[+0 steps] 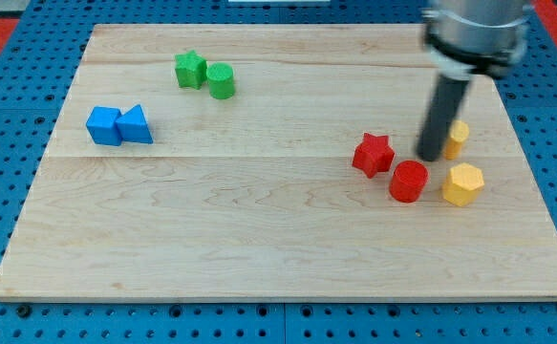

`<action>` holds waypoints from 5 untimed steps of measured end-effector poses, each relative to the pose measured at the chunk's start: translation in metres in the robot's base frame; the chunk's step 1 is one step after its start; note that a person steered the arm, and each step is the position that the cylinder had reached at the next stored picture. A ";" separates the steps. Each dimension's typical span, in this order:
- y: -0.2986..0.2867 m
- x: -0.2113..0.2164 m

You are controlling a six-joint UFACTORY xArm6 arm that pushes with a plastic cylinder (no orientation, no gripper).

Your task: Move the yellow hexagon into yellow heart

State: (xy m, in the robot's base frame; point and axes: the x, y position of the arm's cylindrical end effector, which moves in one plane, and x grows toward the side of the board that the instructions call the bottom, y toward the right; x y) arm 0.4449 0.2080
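Note:
The yellow hexagon (pixel 463 183) lies on the wooden board at the view's right. The yellow heart (pixel 457 138) sits just above it, partly hidden behind my rod. My tip (pixel 430 157) stands on the board left of the yellow heart, above the red cylinder (pixel 408 181) and right of the red star (pixel 374 154). The tip is up and to the left of the yellow hexagon, apart from it.
A green star (pixel 191 70) and a green cylinder (pixel 222 80) sit together at the view's top left. A blue cube (pixel 104 125) and a blue triangle (pixel 136 125) touch at the left. The board's right edge (pixel 536 191) is near the yellow blocks.

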 end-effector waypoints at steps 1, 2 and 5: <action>-0.021 0.025; -0.065 0.034; -0.048 0.089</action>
State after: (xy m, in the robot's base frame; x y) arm 0.5337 0.1596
